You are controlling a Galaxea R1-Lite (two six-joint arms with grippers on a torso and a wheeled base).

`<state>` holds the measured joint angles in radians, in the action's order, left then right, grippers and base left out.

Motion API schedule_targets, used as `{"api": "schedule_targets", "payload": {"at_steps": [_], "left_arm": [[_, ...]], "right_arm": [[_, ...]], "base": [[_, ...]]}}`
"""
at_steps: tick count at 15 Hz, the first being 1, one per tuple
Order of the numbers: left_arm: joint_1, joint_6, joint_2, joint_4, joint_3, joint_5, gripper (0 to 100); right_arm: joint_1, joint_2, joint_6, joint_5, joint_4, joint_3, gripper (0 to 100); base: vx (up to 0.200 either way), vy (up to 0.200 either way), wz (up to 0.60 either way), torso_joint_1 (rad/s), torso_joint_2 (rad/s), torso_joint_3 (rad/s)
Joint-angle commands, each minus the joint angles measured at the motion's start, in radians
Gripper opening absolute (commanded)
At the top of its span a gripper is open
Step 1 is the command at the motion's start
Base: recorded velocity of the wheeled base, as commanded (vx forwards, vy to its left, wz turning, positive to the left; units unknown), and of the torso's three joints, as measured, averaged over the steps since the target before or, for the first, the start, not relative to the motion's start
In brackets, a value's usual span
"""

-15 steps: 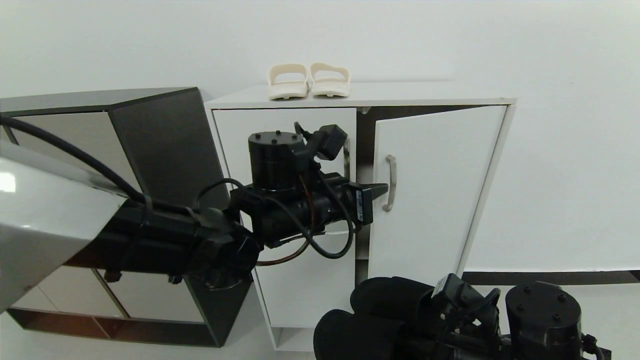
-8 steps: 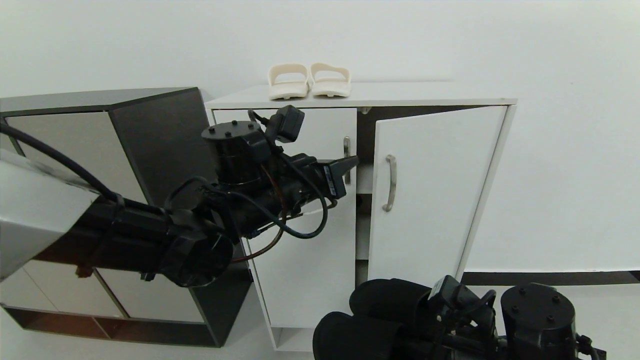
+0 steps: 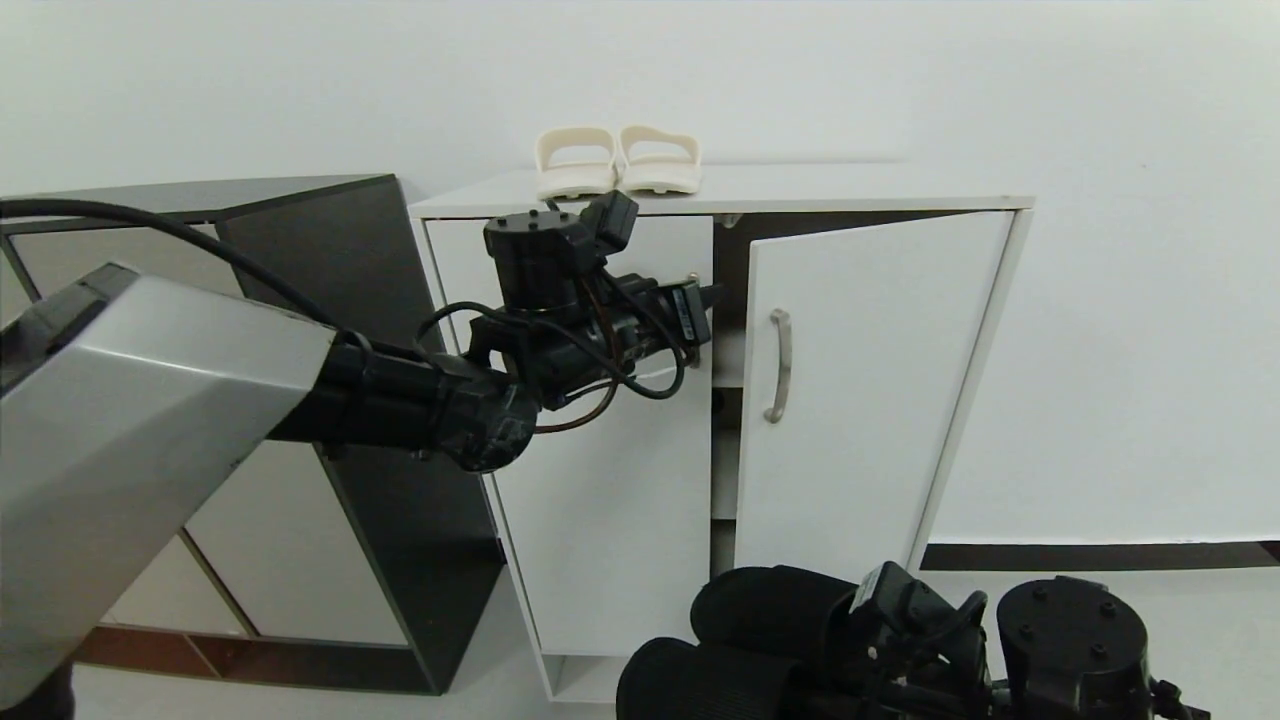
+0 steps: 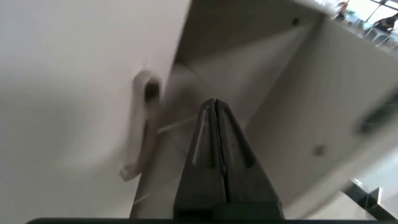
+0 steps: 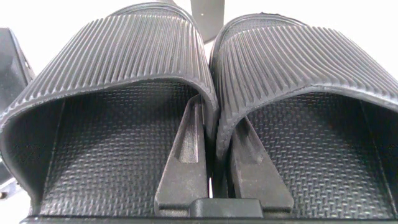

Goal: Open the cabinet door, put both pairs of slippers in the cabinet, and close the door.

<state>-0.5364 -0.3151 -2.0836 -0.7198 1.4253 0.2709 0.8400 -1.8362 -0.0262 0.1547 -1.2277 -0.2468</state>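
Six o'clock, nearest: right gripper (image 5: 214,124) clamped on adjoining walls of black ribbed rubber slipper pair (image 5: 143,68). Light, floppy, grippy, I'd say.
Beyond: left gripper (image 4: 215,109) pinched together, empty, beside metal handle (image 4: 140,124) on left door of white cabinet (image 3: 850,185); right door (image 3: 860,380) ajar.
Twelve o'clock: cream slipper pair (image 3: 618,160) on cabinet top.

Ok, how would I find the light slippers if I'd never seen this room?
Find the white two-door cabinet against the white wall, beside a dark grey cabinet. On its flat top, towards the left end, a pair of cream open-toe slippers sits side by side. The other pair, black ribbed rubber slippers, is low down in the right gripper.
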Motion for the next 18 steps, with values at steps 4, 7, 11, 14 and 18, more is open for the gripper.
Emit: {"api": "schedule_targets", "payload": {"at_steps": [4, 7, 11, 14, 18], "left_arm": [[-0.013, -0.009, -0.055, 0.071, 0.101, 0.002, 0], [-0.066, -0.018, -0.013, 0.088, 0.053, 0.001, 0], [-0.197, -0.013, 0.071, 0.048, -0.06, -0.005, 0], [-0.214, -0.009, 0.077, 0.029, -0.085, -0.01, 0], [-0.166, -0.002, 0.191, -0.003, -0.217, -0.205, 0]], "right_arm": [[0.033, -0.025, 0.002, -0.001, -0.001, -0.002, 0], [0.087, -0.026, 0.0, -0.027, 0.0, 0.0, 0], [0.123, -0.023, -0.005, -0.073, -0.003, -0.002, 0], [0.123, -0.025, -0.009, -0.081, -0.003, -0.008, 0], [0.034, -0.061, -0.058, -0.168, -0.004, -0.032, 0]], "base": [[-0.05, 0.0, 0.0, 0.001, 0.0, 0.002], [-0.2, 0.0, 0.0, 0.005, 0.0, -0.002], [-0.2, 0.0, 0.0, -0.002, 0.0, 0.004], [-0.2, 0.0, 0.0, -0.002, 0.0, 0.004], [-0.05, 0.0, 0.0, 0.002, 0.0, 0.001]]}}
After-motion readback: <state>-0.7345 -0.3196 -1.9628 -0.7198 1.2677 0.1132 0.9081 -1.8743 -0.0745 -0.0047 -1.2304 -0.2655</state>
